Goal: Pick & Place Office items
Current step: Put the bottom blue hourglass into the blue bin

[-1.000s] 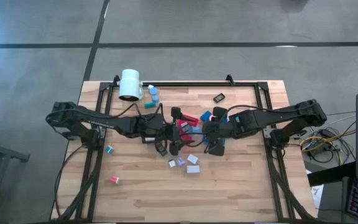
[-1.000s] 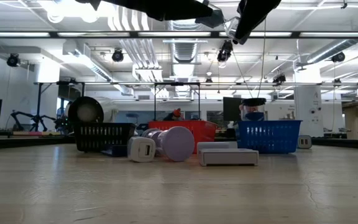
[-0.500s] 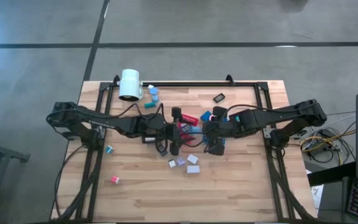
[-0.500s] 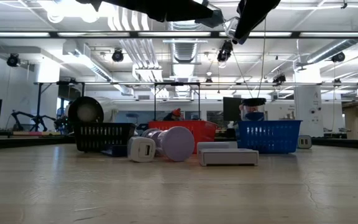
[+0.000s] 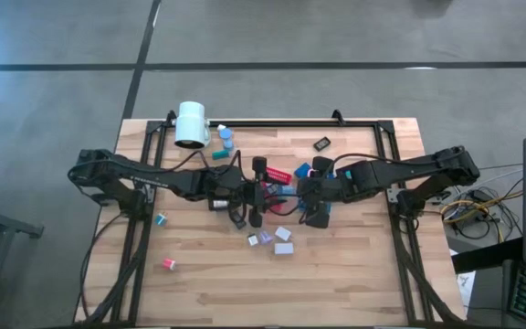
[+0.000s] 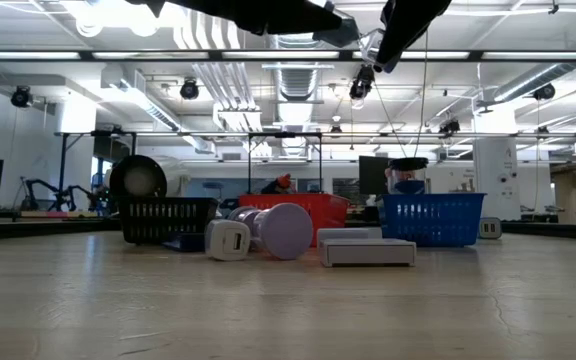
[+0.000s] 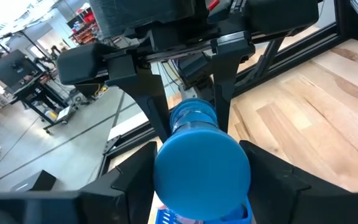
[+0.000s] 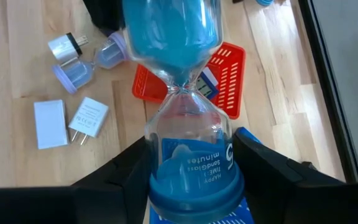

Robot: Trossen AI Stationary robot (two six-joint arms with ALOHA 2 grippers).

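Observation:
A blue hourglass [image 8: 182, 93] with blue sand hangs in the air over a red tray [image 8: 229, 74] near the table's middle. My left gripper [image 5: 257, 192] comes at one end from the table's left. My right gripper [image 5: 318, 193] comes at the other end from the right. Both are shut on it. Loose office items lie on the wood nearer the front: a lavender hourglass [image 8: 86, 62], two white chargers [image 8: 48, 123], a grey adapter [image 8: 64, 45]. My left gripper has the hourglass's round blue end cap [image 7: 202, 168] between its two fingers [image 7: 135, 171], one on each side of the rim. The fingers come nearly level from the table's left, end-on along the hourglass. That end is clear of the table. My right gripper pinches the other blue end cap [image 8: 191, 186], the one by the printed bulb, between its two fingers [image 8: 126, 171]. The fingers slant down from the table's right, along the hourglass. The hourglass reaches away from them, lifted clear above the red tray.
A big white cylinder [image 5: 192, 123] lies at the far left corner with blue caps [image 5: 226, 137] beside it. A black piece [image 5: 322, 143] lies at the far right, a teal bit [image 5: 161, 218] and a pink bit [image 5: 168, 264] at the near left. Black, red and blue baskets [image 6: 431, 218] stand behind.
My left gripper's fingers have drawn together around the hourglass's end cap. Both arms and the hourglass have kept their places.

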